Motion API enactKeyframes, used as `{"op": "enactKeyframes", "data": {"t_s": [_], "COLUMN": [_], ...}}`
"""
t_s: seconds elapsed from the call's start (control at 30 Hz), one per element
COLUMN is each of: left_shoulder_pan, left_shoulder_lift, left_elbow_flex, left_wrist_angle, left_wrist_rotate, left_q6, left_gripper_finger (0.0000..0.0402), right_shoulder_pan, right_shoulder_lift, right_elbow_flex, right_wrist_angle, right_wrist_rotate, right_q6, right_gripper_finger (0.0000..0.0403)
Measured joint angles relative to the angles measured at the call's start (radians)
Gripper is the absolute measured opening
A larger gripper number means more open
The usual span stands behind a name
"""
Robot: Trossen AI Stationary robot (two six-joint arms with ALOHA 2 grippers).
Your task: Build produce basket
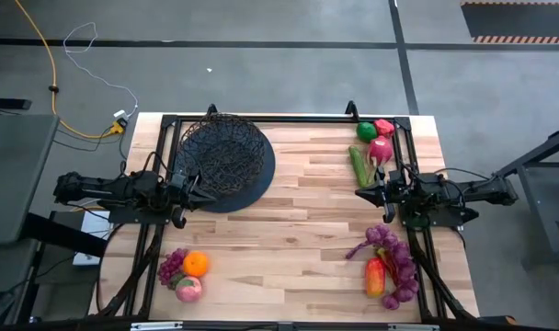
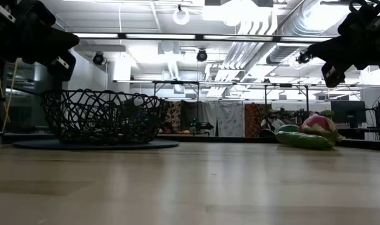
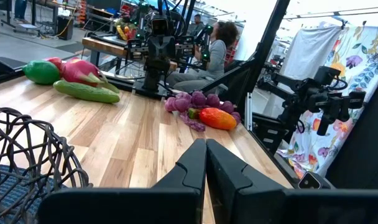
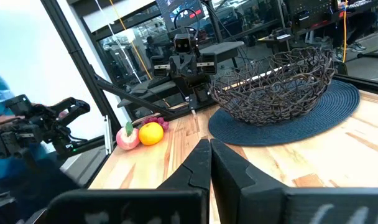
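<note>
The left pincer [image 1: 199, 191] is clenched on nothing beside the empty basket [image 1: 222, 152]; the right pincer [image 1: 364, 193] is clenched too. The fruit [image 1: 189, 271] sits in three corners. A round orange [image 1: 196, 263] could roll off the table [image 1: 298, 230] if bumped.

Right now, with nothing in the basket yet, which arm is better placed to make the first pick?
Probably left. The left gripper, shut and empty, hovers beside the basket, with the orange on its side. The right gripper, also shut, is near the cucumber but farther from the basket.
</note>
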Motion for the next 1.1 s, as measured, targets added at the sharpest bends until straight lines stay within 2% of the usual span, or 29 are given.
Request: {"op": "enactKeyframes", "data": {"t_s": [1.0,1.1], "left_shoulder_pan": [0.0,-0.001], "left_shoulder_lift": [0.0,0.0], "left_elbow_flex": [0.0,0.0], "left_wrist_angle": [0.005,0.052], "left_wrist_rotate": [-0.001,-0.048], "left_q6": [0.0,0.0], "left_gripper_finger": [0.0001,0.0001], "right_shoulder_pan": [0.0,0.0], "right_shoulder_lift": [0.0,0.0], "right_elbow_flex": [0.0,0.0], "right_wrist_angle": [0.0,0.0], "right_wrist_rotate": [0.0,0.0], "right_q6": [0.0,0.0], "right_gripper_finger": [0.0,0.0]}}
